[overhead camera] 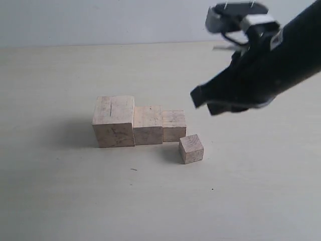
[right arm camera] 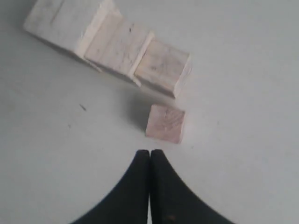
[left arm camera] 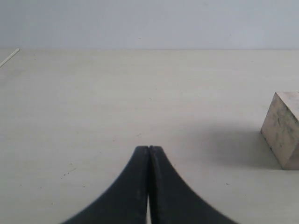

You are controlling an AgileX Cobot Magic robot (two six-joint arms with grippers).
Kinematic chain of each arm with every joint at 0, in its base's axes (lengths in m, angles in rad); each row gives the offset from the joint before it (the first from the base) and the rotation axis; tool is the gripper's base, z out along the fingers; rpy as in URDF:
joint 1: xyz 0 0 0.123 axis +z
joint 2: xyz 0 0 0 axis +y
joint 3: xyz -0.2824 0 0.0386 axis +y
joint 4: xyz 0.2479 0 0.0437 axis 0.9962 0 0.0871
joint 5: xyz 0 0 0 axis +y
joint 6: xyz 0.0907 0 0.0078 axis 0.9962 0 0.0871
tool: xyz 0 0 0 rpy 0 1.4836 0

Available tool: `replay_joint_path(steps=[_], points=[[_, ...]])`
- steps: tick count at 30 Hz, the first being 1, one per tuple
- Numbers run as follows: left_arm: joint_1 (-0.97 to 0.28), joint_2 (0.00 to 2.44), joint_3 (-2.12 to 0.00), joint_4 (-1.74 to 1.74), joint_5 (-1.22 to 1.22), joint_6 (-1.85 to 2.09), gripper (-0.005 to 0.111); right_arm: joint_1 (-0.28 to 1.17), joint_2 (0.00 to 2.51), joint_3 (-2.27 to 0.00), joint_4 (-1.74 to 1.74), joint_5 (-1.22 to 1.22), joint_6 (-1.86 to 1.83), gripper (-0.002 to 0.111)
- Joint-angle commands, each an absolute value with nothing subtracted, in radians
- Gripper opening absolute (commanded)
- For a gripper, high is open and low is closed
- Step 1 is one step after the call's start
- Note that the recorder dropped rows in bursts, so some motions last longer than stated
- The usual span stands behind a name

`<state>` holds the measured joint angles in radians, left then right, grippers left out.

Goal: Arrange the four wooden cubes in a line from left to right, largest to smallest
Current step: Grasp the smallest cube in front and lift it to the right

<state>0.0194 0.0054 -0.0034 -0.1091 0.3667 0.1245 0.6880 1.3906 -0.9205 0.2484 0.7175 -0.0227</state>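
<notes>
Three pale wooden cubes stand touching in a row: the largest cube (overhead camera: 114, 120) with a dark crack on top at the left, the second cube (overhead camera: 147, 124) beside it, then the third cube (overhead camera: 174, 125). The smallest cube (overhead camera: 191, 148) sits turned, just in front of the row's right end, a little apart. My right gripper (overhead camera: 196, 97) hangs in the air above and to the right of the cubes, shut and empty; its wrist view shows the smallest cube (right arm camera: 165, 123) just beyond the shut tips (right arm camera: 149, 152). My left gripper (left arm camera: 149, 148) is shut with nothing in it, well above the table, and one cube (left arm camera: 285, 128) shows at that view's edge.
The pale tabletop (overhead camera: 75, 201) stretches around the cubes, with a light wall (overhead camera: 100, 20) behind it. A few small dark specks (overhead camera: 133, 169) mark the surface in front of the row. My left arm does not appear in the exterior view.
</notes>
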Motion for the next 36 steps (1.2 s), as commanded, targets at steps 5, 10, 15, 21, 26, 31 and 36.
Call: replay_joint_path(steps=[5,10,15,21,26,31,36], points=[[0.022,0.0,0.0,-0.108,0.357,0.126,0.0,0.88,1.464,-0.874,-0.046,0.65,0.471,0.002],[0.022,0.0,0.0,-0.108,0.357,0.126,0.0,0.92,1.489,-0.874,-0.205,0.649,0.716,0.017],[0.022,0.0,0.0,-0.108,0.357,0.126,0.0,0.92,1.532,-0.876,-0.305,0.633,0.789,0.047],[0.022,0.0,0.0,-0.108,0.357,0.126,0.0,0.92,1.601,-0.876,-0.291,0.528,0.787,0.068],[0.022,0.0,0.0,-0.108,0.357,0.126,0.0,0.92,1.669,-0.878,-0.322,0.483,0.787,0.068],[0.022,0.0,0.0,-0.108,0.357,0.126,0.0,0.92,1.726,-0.897,-0.347,0.506,0.789,0.068],[0.022,0.0,0.0,-0.108,0.357,0.126,0.0,0.92,1.763,-0.936,-0.363,0.527,0.798,0.068]])
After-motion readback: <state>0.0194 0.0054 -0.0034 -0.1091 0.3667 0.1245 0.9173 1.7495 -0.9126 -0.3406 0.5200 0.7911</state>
